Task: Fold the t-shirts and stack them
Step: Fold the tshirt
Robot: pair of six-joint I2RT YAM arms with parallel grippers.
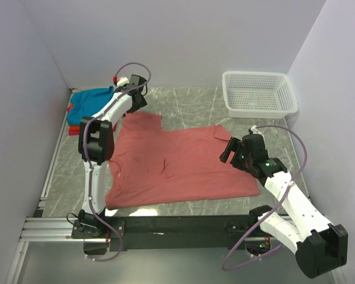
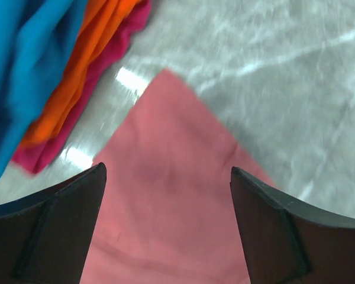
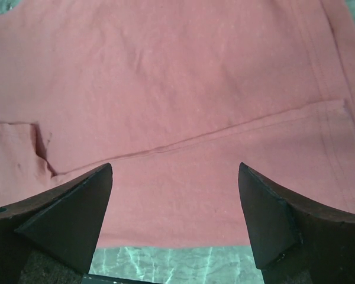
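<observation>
Salmon-pink t-shirt (image 1: 177, 163): flat, mid-worktop (image 1: 195, 106). Left jaws: spread, above its far-left corner. Right jaws: spread, over its right edge. Folded t-shirts (image 1: 89, 105): far-left corner. Basket (image 1: 257, 94): far-right corner. Grey marble surface; pale walls.

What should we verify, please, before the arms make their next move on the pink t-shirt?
1. Left gripper open: ok, jaws wide apart above the far-left corner of the pink t-shirt.
2. Right gripper open: ok, jaws wide apart above the shirt's right side.
3. Shirt spread out: ok, lying spread on the table.
4. Folded stack clear of the shirt: ok, bare table shows between them.
5. Basket out of the way: ok, in the far right corner, apart from the shirt.
6. Fingers touching cloth: right, no; left, cannot tell.
</observation>
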